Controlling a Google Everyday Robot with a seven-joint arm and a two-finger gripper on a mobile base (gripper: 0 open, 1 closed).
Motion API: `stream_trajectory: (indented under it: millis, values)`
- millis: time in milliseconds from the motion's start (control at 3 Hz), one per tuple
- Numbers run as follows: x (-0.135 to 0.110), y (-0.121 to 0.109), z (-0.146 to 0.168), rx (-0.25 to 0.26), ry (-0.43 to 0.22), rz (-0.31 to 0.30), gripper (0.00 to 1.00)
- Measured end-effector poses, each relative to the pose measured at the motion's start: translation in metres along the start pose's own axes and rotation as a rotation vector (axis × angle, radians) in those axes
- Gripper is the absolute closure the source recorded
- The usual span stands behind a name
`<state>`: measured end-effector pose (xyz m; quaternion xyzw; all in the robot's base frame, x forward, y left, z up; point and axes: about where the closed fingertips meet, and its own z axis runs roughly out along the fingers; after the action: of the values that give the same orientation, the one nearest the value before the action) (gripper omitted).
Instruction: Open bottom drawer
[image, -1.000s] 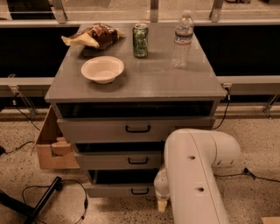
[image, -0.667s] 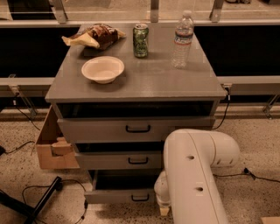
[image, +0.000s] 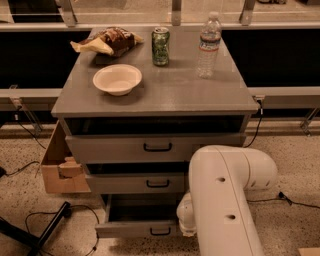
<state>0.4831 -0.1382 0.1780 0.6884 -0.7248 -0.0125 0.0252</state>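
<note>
Grey cabinet (image: 150, 109) with three drawers, standing on a speckled floor (image: 280, 145). Its worktop (image: 175, 87) carries four items.

White robot arm (image: 225, 200): fills the near right of the scene and covers the right ends of the two lower drawer fronts.

Cardboard box (image: 52, 165): open, on the floor against the cabinet's left side.

Top drawer (image: 120, 148) and middle drawer (image: 120, 183): each has a black bar handle and a dark gap above its front.

Bottom drawer (image: 125, 229): the lowest and nearest of the three. It is drawn partway out toward the near side, with its shadowed tray exposed behind the front (black bar handle (image: 160, 231) at centre).

Snack bag (image: 107, 41): crumpled, at the far left of the worktop.

Bowl (image: 117, 79): pale and upright, near left of the worktop, just in front of the bag.

Water bottle (image: 208, 45): clear and upright, far right.

Green can (image: 160, 46): upright, between the bag and the bottle.

End effector (image: 184, 227): low down beside the right part of the bottom drawer's front, mostly hidden by the arm. Whether it is released or clenched cannot be told.
</note>
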Motion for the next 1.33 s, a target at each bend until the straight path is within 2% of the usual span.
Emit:
stream_trajectory:
  millis: [667, 1000, 1333]
  values:
    - [0.0002, 0.0005, -0.0085, 0.0, 0.0, 0.0, 1.0]
    - [0.0002, 0.0006, -0.0084, 0.0, 0.0, 0.0, 0.82]
    - [0.0005, 0.0019, -0.0072, -0.003, 0.001, 0.0, 0.59]
